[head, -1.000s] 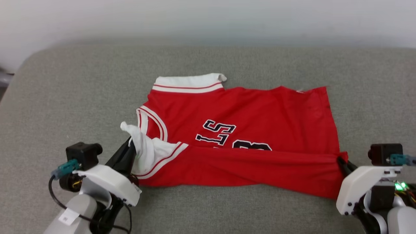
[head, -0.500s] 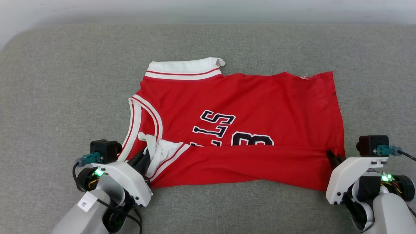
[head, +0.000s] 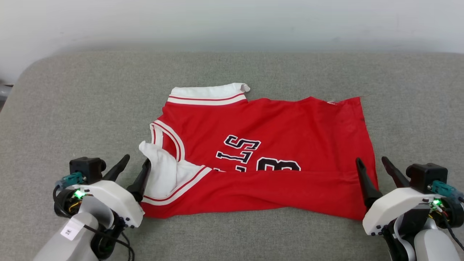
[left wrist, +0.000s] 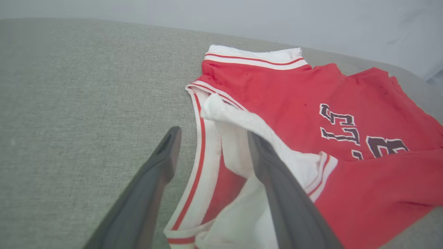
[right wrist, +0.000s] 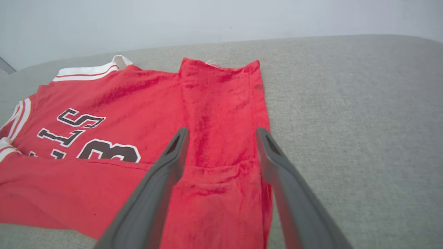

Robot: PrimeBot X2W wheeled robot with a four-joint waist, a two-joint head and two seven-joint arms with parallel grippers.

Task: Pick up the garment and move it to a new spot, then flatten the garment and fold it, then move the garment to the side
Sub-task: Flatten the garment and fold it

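The garment [head: 275,145], a red jersey of soft, slightly creased cloth with white trim striped in red, is laid out across the middle of a grey padded surface [head: 72,108] of coarse woven fabric with rounded corners. A pale wall [head: 232,21] is seen behind it. The near long edge is folded up over the body, so that a straight red band is formed along the front. A white sleeve [head: 159,174] is bunched loosely at the garment's left end.

Half a second earlier both grippers were pinched onto the cloth. Now the left gripper [head: 137,158] is spread wide beside the white sleeve, and the right gripper [head: 371,158] is spread wide over the garment's right end. Nothing is held by either.

The dark, white-edged lettering [head: 239,148] is partly covered by the folded band, so it cannot be read in full. Whether the inner finger of the left gripper touches the sleeve cannot be told. The forearms are cut off by the bottom edge of the head view.
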